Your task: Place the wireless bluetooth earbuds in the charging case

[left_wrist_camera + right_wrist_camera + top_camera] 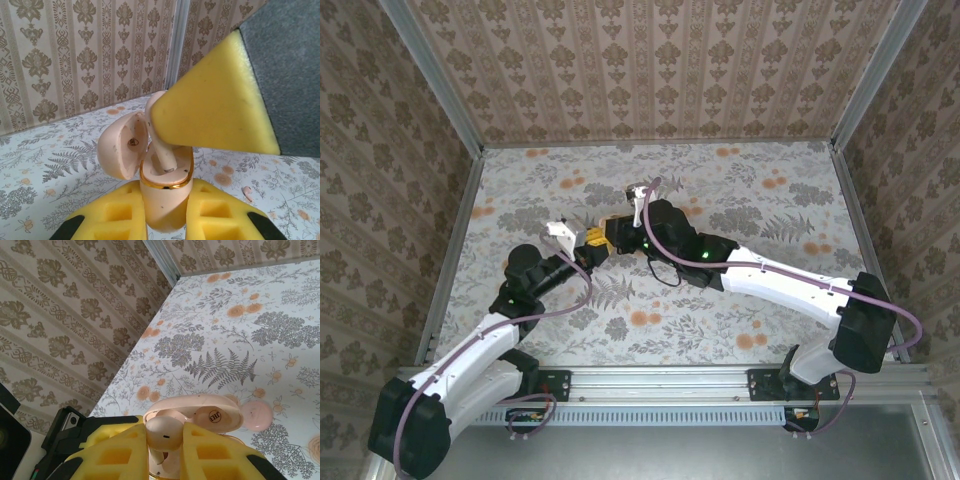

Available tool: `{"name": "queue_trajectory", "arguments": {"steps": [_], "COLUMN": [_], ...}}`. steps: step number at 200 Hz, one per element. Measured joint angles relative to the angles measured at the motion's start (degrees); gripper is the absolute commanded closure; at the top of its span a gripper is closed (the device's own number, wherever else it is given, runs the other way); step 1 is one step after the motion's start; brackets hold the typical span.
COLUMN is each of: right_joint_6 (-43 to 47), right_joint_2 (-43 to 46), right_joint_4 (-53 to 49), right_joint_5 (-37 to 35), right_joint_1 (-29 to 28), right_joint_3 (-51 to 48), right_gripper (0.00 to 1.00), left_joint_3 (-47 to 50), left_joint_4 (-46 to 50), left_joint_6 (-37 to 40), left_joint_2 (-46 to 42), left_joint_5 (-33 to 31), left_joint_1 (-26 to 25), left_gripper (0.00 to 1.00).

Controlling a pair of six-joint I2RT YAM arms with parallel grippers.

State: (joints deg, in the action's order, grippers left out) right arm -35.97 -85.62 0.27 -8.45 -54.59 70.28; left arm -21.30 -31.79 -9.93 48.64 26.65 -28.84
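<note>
**Top view:** left arm [485, 345] and right arm [780, 280] meet at frame centre above the floral desk [750, 190]. The grip is too small to read here.

**Left wrist view:** left fingers [115, 215], bottom centre, are clenched on the upright charging case [165, 207]. Its lid [122, 147] is swung open to the left. An earbud [161, 152] sits stem-down in the case mouth, with the right fingers [215, 110] against it. A second earbud [247, 192] lies on the desk, lower right.

**Right wrist view:** right fingers [215, 455] grasp the earbud [164, 432] at bottom centre, with the lid [200, 415] just behind.
</note>
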Motion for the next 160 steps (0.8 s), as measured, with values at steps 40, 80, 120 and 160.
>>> {"name": "queue_trajectory", "arguments": {"steps": [40,80,120,160], "right_joint_6": [-0.44,-0.46,-0.42,0.22], "right_joint_2": [0.0,0.28,1.6,1.97], "right_joint_4": [1.75,4.7,7.1,8.7], "right_joint_5": [0.28,0.24,-0.17,-1.03], "right_joint_1": [-0.07,-0.28,-0.9,-1.55], "right_joint_3": [-1.14,-3.3,-6.19,-7.67], "right_gripper": [0.82,0.82,0.82,0.82], "left_joint_3": [0.0,0.0,0.0,-0.5], "left_joint_4": [0.26,1.14,1.55,1.73], "left_joint_6": [0.0,0.0,0.0,0.0], "left_joint_2": [0.0,0.04,0.81,1.14], "left_joint_5": [-0.15,-0.33,-0.04,-0.11], "left_joint_1": [0.0,0.0,-0.07,-0.04], "left_gripper": [1.0,1.0,1.0,1.0]}}
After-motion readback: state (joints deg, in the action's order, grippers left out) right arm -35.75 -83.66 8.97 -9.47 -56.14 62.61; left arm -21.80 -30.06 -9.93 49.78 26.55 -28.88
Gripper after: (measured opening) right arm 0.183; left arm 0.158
